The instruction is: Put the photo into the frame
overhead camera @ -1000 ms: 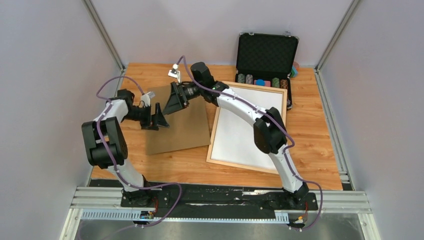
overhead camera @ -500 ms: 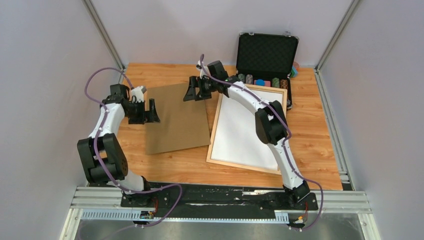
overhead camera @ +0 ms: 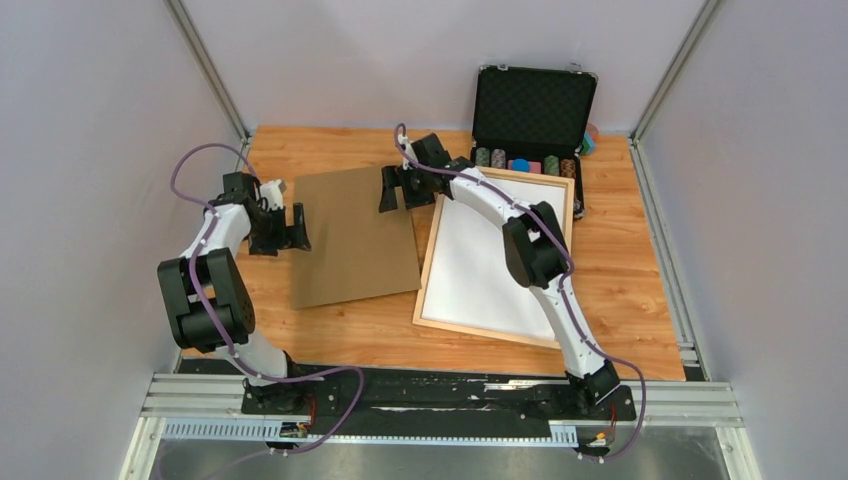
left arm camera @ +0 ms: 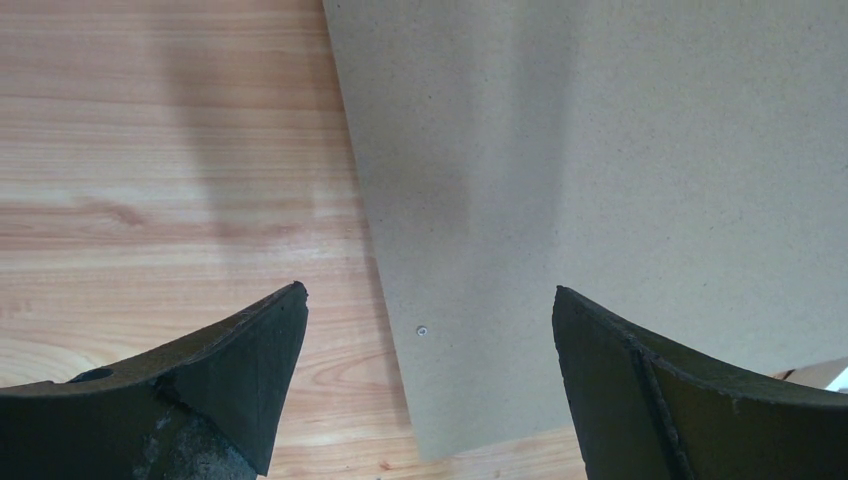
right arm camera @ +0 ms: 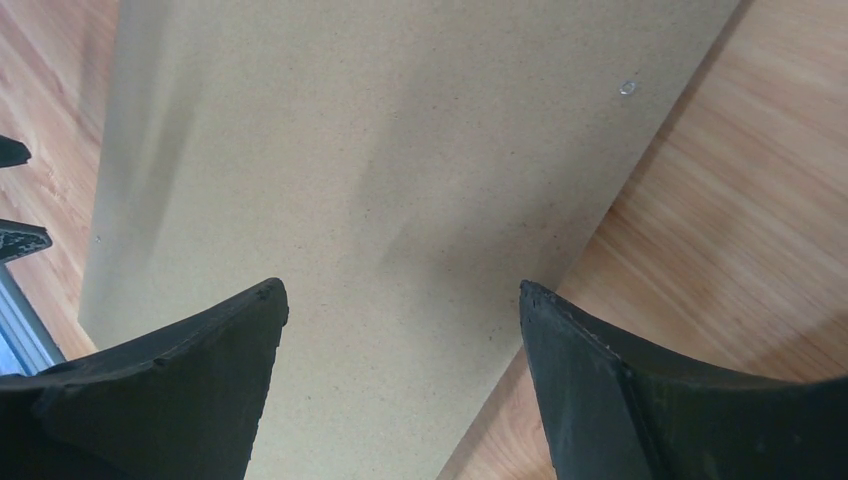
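Brown backing board (overhead camera: 355, 235) lies flat on table (overhead camera: 620, 260); black case (overhead camera: 532, 110) stands open.

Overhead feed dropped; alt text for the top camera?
White sheet fills the light-wood frame at right; brown board lies left of it. Left fingers and right fingers hover open, empty, over the board's edges. Open black case behind.

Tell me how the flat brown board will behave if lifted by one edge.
The thin flat brown board lies flush with straight edges, so it is probably stiff, flexing only slightly. It looks thin, so likely light for its area. Lying flat on the smooth wooden table, it would probably slide when pushed rather than tip.
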`<state>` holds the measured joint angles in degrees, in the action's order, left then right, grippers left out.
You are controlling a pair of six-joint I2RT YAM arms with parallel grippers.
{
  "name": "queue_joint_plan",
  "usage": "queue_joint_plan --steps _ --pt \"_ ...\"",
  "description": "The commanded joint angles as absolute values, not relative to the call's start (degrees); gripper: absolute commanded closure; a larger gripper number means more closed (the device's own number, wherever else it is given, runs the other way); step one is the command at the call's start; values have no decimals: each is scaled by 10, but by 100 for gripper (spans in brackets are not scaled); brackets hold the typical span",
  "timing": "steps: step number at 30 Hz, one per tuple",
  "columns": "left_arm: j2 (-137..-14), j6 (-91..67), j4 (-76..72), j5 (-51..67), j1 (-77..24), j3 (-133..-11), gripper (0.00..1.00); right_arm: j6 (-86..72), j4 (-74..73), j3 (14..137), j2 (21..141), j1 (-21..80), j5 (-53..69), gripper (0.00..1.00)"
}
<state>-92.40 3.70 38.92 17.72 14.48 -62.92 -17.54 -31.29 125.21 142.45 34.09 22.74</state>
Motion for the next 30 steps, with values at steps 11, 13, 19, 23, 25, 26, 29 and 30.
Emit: queue_joint_plan --steps 11,13,19,23,25,26,29,30 --pt "-953 31 358 178 155 -629 0 -154 -323 1246 1393 335 163 11" --pt "-958 29 358 183 155 -628 0 -153 -325 1242 1391 334 159 11" --pt "-968 29 359 204 155 -628 0 -166 -325 1232 1390 333 178 11" --pt "-974 29 359 222 155 -627 0 -185 -325 1218 1393 334 198 12" --pt "-978 29 359 227 155 -625 0 -194 -325 1208 1393 335 207 12" --pt "-981 29 358 231 155 -624 0 -199 -324 1204 1393 335 215 12" --pt "-988 29 358 237 155 -622 0 -213 -319 1190 1391 335 238 12" --pt "-993 29 358 241 155 -622 0 -219 -317 1187 1389 336 249 13"
